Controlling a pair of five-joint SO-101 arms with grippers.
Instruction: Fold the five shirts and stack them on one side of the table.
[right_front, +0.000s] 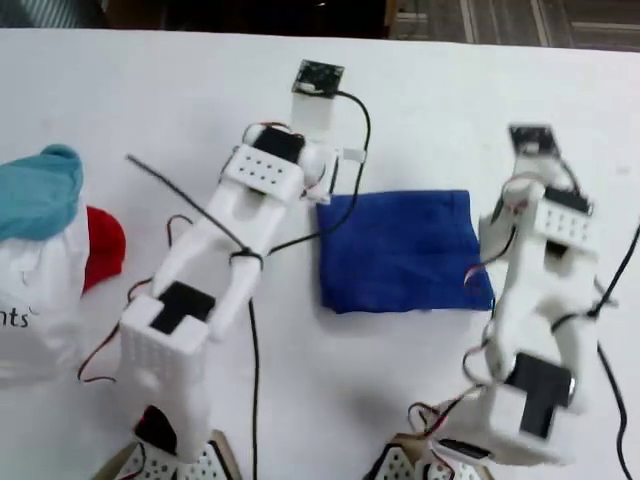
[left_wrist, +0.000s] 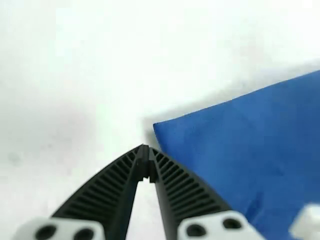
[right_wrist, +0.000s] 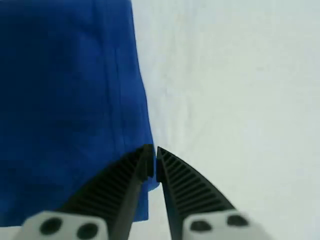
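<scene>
Folded blue cotton shirt (right_front: 400, 250) lies flat between my arms. My left gripper (left_wrist: 146, 165) closed tight, empty, just beside shirt's corner. My right gripper (right_wrist: 153, 162) closed too, nothing held, at shirt's opposite edge. Cloth likely soft, light, floppy: pinch corners, all layers together.

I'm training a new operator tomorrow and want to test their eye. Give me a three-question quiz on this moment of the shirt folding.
1. True or false: the blue shirt lies folded flat on the table.
2. Which colours show in the pile of shirts at the table's edge? A) teal, white, red B) green, black, yellow C) white alone
3. Fill in: the left gripper, beside the blue shirt's corner, has its jaws ____.
Key: 1 true; 2 A; 3 shut.
</scene>
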